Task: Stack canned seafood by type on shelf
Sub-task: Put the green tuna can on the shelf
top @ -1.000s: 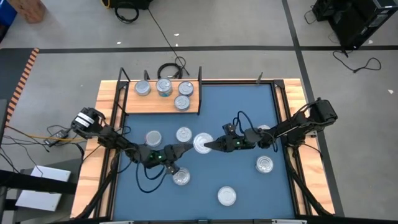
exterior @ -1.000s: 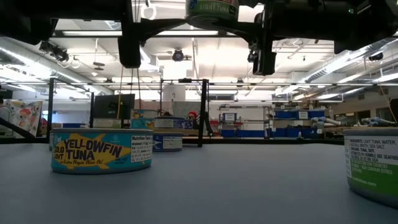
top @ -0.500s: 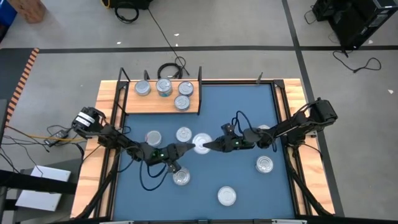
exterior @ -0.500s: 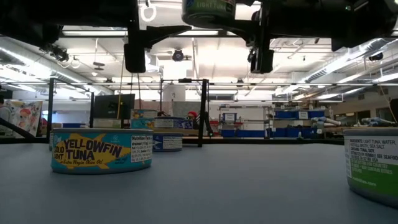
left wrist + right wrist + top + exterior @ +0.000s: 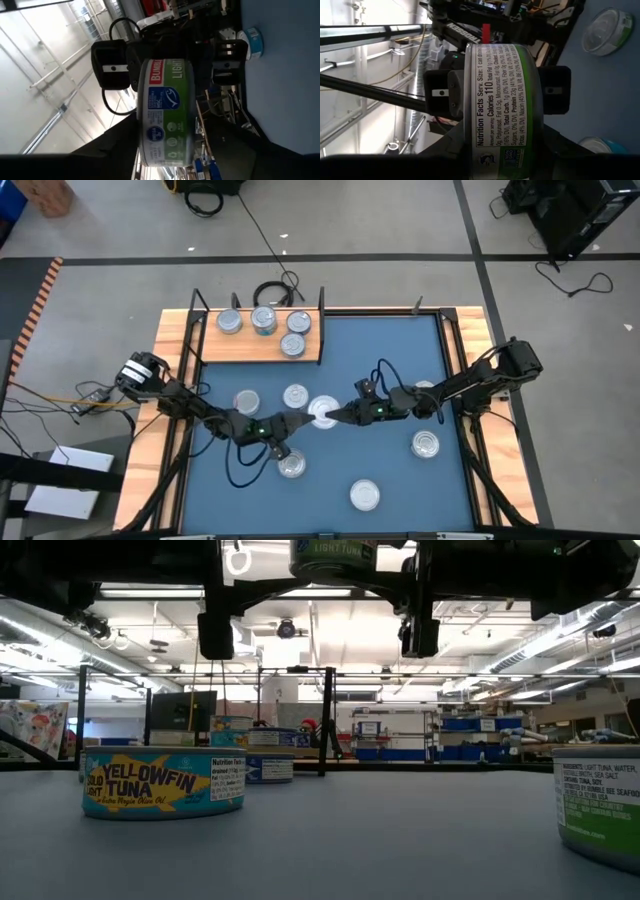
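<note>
Tin (image 5: 322, 411) with a green label, lifted clear of the blue mat (image 5: 400, 350) near the middle of the table, where the two arms meet tip to tip. The right gripper (image 5: 334, 415) reaches in from the right side, and its fingers are clamped on this tin, which fills the right wrist view (image 5: 502, 110) with its nutrition panel turned to the camera. The left gripper (image 5: 306, 418) reaches in from the left side. Its fingers stand apart, one on either side of the same tin, and whether they press on it cannot be made out. The left wrist view shows the tin (image 5: 167, 110) straight ahead between dark finger blocks. In the low view the tin (image 5: 335, 552) hangs at the upper edge, well above the mat, with dark gripper parts to both sides. The shelf (image 5: 215, 348), a light wooden board with thin black posts, lies at the far left corner of the mat and carries four tins: three in a row along its far edge (image 5: 264, 320) and one nearer its front right corner (image 5: 293, 345). Loose tins rest on the mat: two just beyond the left gripper (image 5: 246, 402), one just on its near side (image 5: 291, 465), one near the front edge (image 5: 365, 495) and one below the right arm (image 5: 426, 444). A yellowfin tuna tin (image 5: 163, 782) stands upright at the left of the low view, and a green-labelled tin (image 5: 597, 815) stands at its right edge.
</note>
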You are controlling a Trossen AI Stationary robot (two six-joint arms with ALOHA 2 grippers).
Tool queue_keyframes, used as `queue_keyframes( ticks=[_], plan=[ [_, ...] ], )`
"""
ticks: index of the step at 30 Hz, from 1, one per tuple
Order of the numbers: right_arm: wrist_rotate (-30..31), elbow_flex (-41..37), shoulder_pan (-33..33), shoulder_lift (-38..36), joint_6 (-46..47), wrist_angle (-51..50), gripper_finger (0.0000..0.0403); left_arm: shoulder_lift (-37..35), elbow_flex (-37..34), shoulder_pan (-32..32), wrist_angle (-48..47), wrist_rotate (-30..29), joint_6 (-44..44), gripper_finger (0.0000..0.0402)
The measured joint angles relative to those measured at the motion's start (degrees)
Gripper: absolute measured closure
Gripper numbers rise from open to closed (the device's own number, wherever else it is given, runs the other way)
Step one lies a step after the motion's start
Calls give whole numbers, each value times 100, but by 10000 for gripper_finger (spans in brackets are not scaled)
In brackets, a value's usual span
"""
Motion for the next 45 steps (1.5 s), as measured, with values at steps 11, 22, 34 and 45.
queue_keyframes(
  ticks=[11, 22, 34, 45],
  plan=[
    [-10, 0, -2, 0, -81, -130, 267, 0, 0, 9, -69, -78, -11, 249],
    [-67, 4, -15, -4, -902, -112, 171, 0, 4, -105, 76, -781, -31, 249],
    [-86, -4, -88, -500, -2044, -205, 175, -488, 2, -236, 159, -1508, -184, 249],
    [-164, 4, -87, -925, -3005, -647, 200, -1763, -472, -200, 127, -2062, -304, 249]
  ],
)
